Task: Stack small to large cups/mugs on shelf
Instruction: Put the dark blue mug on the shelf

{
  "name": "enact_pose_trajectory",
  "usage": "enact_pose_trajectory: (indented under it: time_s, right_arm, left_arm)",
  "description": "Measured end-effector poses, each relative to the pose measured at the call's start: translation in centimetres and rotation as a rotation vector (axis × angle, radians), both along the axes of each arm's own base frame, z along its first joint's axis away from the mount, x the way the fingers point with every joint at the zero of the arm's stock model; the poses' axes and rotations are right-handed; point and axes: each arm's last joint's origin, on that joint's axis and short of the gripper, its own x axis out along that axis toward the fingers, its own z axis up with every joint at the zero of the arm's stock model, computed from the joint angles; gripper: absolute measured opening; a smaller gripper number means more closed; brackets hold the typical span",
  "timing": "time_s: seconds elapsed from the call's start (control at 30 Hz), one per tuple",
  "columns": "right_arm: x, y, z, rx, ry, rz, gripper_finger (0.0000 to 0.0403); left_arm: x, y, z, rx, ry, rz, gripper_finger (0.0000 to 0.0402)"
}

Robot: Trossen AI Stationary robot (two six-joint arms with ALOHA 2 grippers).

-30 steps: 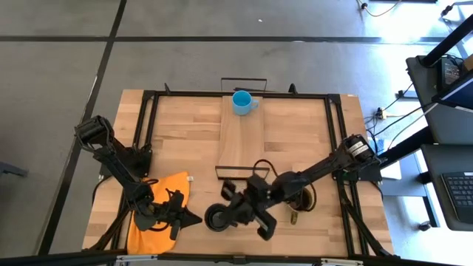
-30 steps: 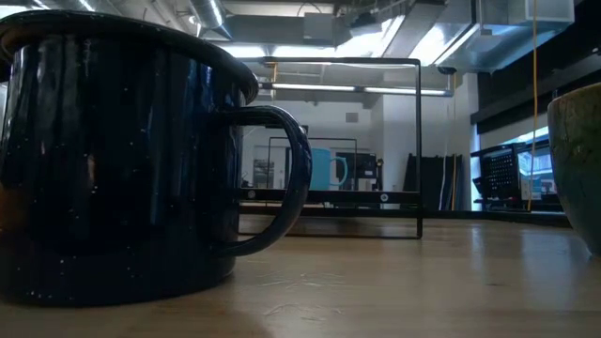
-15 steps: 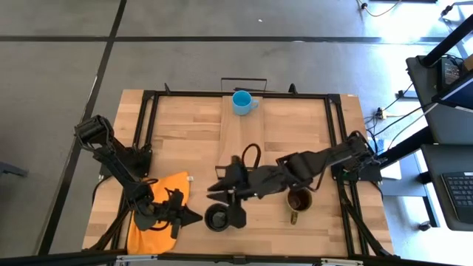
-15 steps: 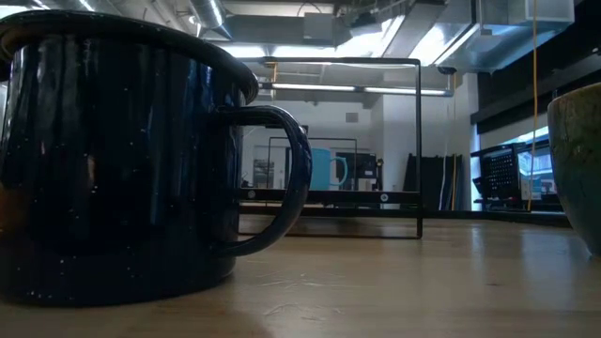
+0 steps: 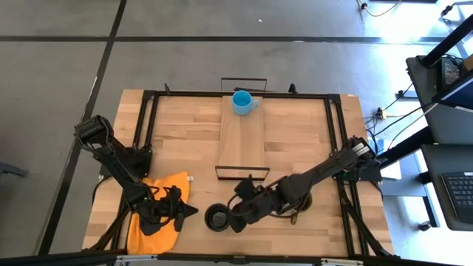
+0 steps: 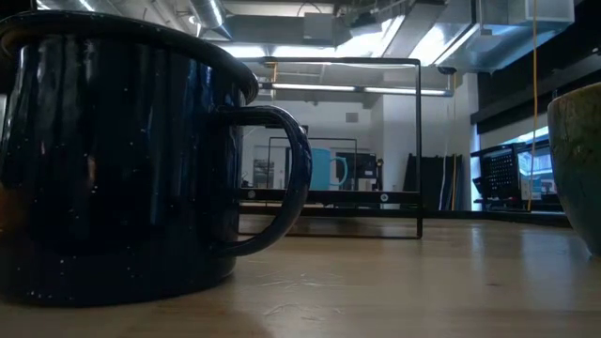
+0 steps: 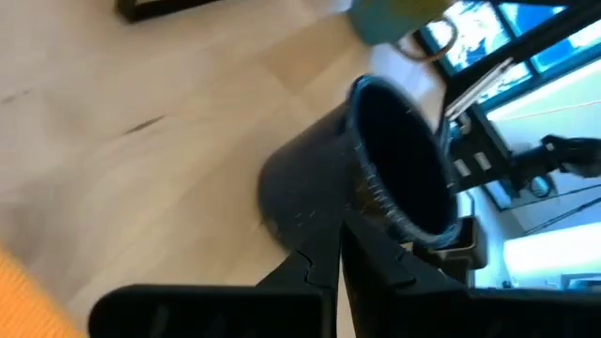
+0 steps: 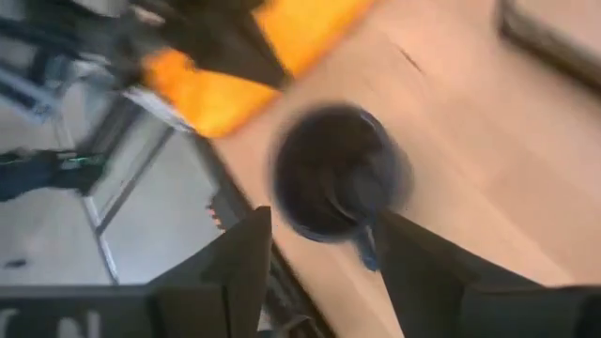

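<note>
From my console the counter (image 5: 177, 133) fills the high view, with the shelf (image 5: 242, 140) running down its middle away from both arms, the light-blue cup (image 5: 242, 102) already on its far end. The olive-yellow cup (image 6: 575, 160) is largely hidden under the right arm. The black cup (image 5: 217, 218) stands on the counter between the two arms, just ahead of the right jaws (image 5: 238, 219), which are partly open, its handle pointing toward them. I judge the right arm the nearer. The left jaws (image 5: 194, 212) are pressed together, empty, just beside the cup's other side.
</note>
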Motion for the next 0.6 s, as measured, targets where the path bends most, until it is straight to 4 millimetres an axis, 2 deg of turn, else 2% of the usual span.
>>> enact_pose_trajectory:
  time_s: [0.2,0.43,0.6]
  right_arm:
    - [0.1,0.2,-4.1,0.137,-0.016,-0.058,0.0175]
    - [-0.5,0.0,-6.7,0.139,0.030,-0.048,0.0173]
    - [-0.7,-0.2,-7.5,0.140,0.036,-0.047,0.0172]
  left_arm:
    - [-0.2,0.0,-0.3,-0.027,0.055,-0.027,0.0008]
    - [-0.2,0.0,-0.3,-0.033,0.056,-0.026,0.0008]
    - [-0.2,0.0,-0.3,-0.033,0.056,-0.026,0.0008]
